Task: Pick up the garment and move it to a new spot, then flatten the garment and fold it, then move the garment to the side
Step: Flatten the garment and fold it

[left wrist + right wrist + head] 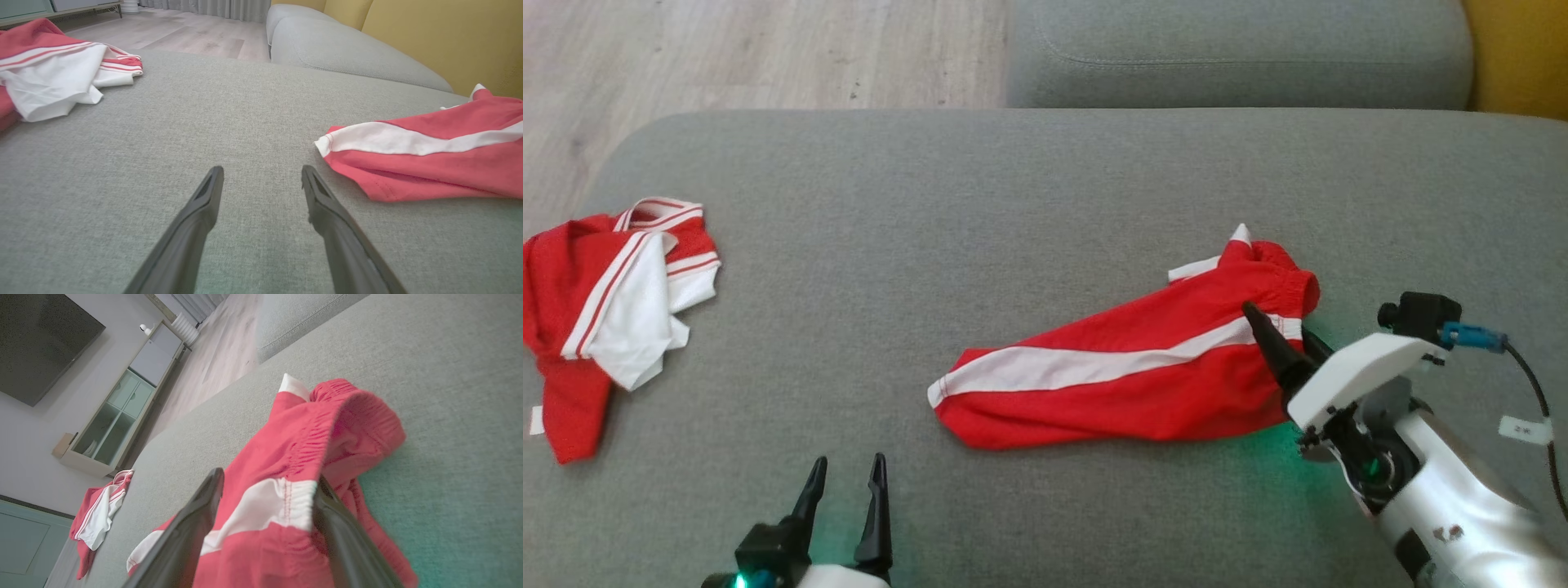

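Note:
The garment (1127, 380), red shorts with a white side stripe, lies crumpled on the grey cushion (1013, 204), right of centre. My right gripper (1278, 327) stands open at its elastic waistband end. In the right wrist view the waistband (294, 457) sits between the two spread fingers (196, 522) of that gripper (267, 486). My left gripper (849, 461) is open and holds nothing near the front edge, a short way left of the garment's hem (327, 143). From the left wrist, that gripper (262, 171) hovers low over bare cushion.
A second red and white piece of clothing (613, 310) lies bunched at the cushion's left edge. A grey sofa seat (1241, 49) runs behind, with wooden floor (727, 49) at the back left. A cabinet (118, 416) stands by the wall.

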Controlling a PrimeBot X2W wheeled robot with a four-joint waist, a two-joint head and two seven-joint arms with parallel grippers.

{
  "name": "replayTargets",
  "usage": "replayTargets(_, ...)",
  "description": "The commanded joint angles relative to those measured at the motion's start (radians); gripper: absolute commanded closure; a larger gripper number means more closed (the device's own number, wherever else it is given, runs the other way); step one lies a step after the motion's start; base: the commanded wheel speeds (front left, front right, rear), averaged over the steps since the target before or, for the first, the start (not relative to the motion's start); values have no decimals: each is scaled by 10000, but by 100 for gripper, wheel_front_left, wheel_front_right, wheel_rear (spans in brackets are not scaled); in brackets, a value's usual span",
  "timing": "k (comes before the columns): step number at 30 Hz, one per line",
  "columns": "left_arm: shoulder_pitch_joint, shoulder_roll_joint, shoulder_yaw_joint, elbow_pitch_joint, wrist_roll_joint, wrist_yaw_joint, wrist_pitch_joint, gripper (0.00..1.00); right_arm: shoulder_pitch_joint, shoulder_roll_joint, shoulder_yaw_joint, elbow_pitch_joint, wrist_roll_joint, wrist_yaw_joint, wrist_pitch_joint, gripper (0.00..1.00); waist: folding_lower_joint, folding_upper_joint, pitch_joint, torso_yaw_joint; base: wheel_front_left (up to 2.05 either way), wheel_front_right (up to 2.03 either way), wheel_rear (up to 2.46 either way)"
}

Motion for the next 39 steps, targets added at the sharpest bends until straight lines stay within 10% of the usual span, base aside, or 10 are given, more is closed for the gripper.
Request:
replayTargets(1, -306, 5, 237, -251, -43, 75, -95, 0, 101, -237, 228, -410, 177, -7, -70, 0, 0, 0, 19, -85, 0, 0, 0)
replayTargets(17, -608, 5, 149, -180, -74, 4, -95, 0, -376, -198, 1060, -116, 684, -7, -573, 9, 0, 0, 306, -72, 0, 0, 0)
replayTargets(22, -496, 5, 243, -145, -72, 8, -95, 0, -370, -405, 1296, -109, 880, -7, -751, 100, 0, 0, 237, 4, 0, 0, 0)
replayTargets(33, -551, 5, 152, -328, -835, -245, -95, 0, 5, -1138, 1597, -414, 1296, -7, -1229, 100, 0, 0, -30, -453, 0, 0, 0)
replayTargets(39, -1498, 5, -837, 516, -3547, -675, -95, 0, 40, -1522, 1964, -517, 1206, -7, -1325, 100, 0, 0, 262, -1134, 0, 0, 0)
